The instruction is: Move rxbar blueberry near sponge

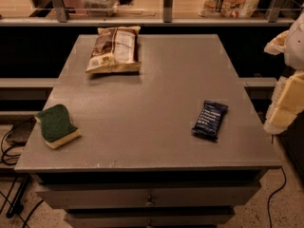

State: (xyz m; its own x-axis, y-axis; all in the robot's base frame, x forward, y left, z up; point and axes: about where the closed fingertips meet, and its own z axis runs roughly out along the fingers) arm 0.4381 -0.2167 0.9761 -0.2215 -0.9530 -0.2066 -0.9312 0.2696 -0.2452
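Camera view: gripper point(286, 103) hangs at the right margin, off the table point(156, 87) edge and just right of the bar; open or closed: cannot tell.

rxbar blueberry point(210, 120) lies flat on the right side of the table, near the right edge, untouched; sponge point(57, 126) sits at the front-left corner, green side up, well apart from the bar; chip bag point(114, 50) lies at the back left.

Risks, as judged: the wrapper is thin and flat, so a shallow grasp could slide over it or push it; a push rightward would send it off the nearby edge. The carry spans the whole table width; a weak hold could drop it short. The sponge sits close to its corner; a clumsy placement could knock it off.

Counts: one bar; one sponge; one chip bag; one gripper.
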